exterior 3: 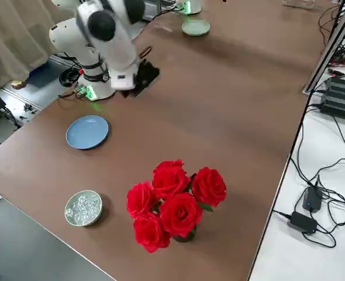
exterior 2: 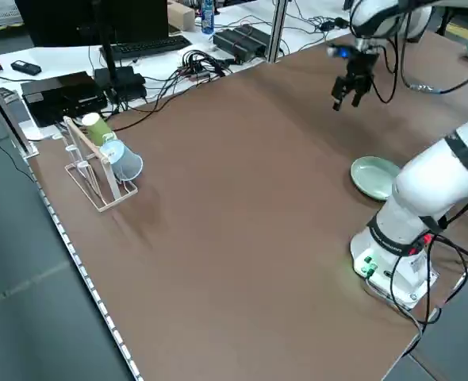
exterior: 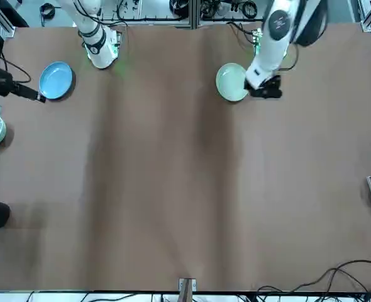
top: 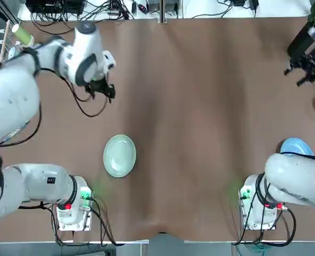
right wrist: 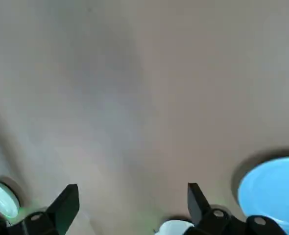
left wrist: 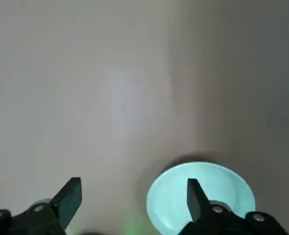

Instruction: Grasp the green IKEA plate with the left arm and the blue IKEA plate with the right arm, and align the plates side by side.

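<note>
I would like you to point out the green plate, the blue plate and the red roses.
Green plate (top: pixel 119 156): top view, its centre.
Blue plate (exterior 3: pixel 87 132): right side view, its centre.
Red roses (exterior 3: pixel 180 214): right side view, lower bloom.

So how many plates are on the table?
2: the pale green plate, nearer the left arm, and the blue plate, on the right arm's side.

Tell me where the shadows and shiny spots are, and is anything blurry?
Top view: broad, soft dark bands down the brown table. Front view: the blue plate has a dark shadow hugging its edge. Left wrist view: a pale glare patch on the table, a soft green glow beside the green plate. Right wrist view: the tabletop looks smooth and hazy, so I can't tell blur from plainness.
</note>
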